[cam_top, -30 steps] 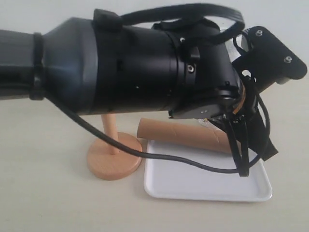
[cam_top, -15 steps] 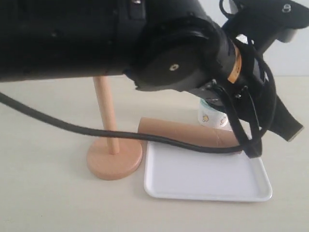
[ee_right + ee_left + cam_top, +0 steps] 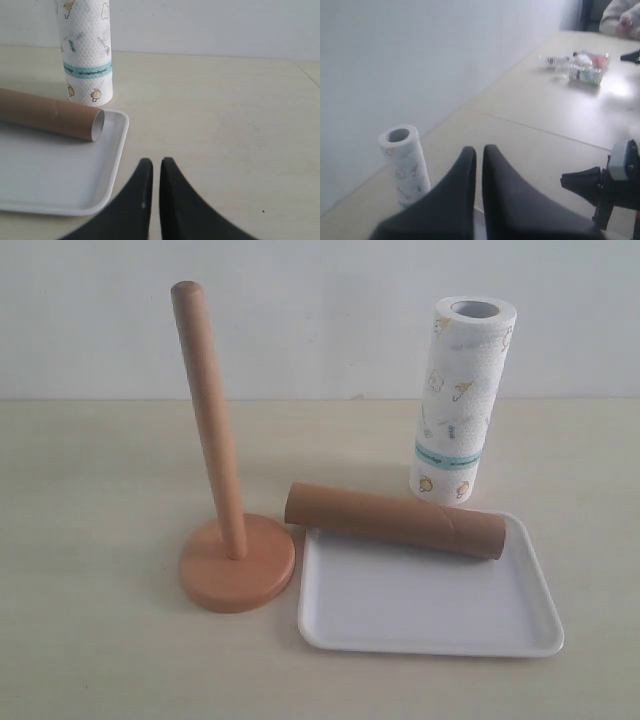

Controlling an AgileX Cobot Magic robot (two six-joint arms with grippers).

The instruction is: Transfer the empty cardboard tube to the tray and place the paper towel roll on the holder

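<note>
Empty cardboard tube (image 3: 395, 520) on tray (image 3: 430, 618).
It lies lower right; the paper towel roll (image 3: 460, 400) stands behind (core up, suiting the holder (image 3: 212, 450)). Left gripper (image 3: 479, 149), right gripper (image 3: 153, 161): jaws together, empty.

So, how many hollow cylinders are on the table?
2: the plain brown cardboard tube lies along the glossy white rectangular tray's far edge; the white printed paper towel roll stands upright behind it. None looks hidden.
</note>
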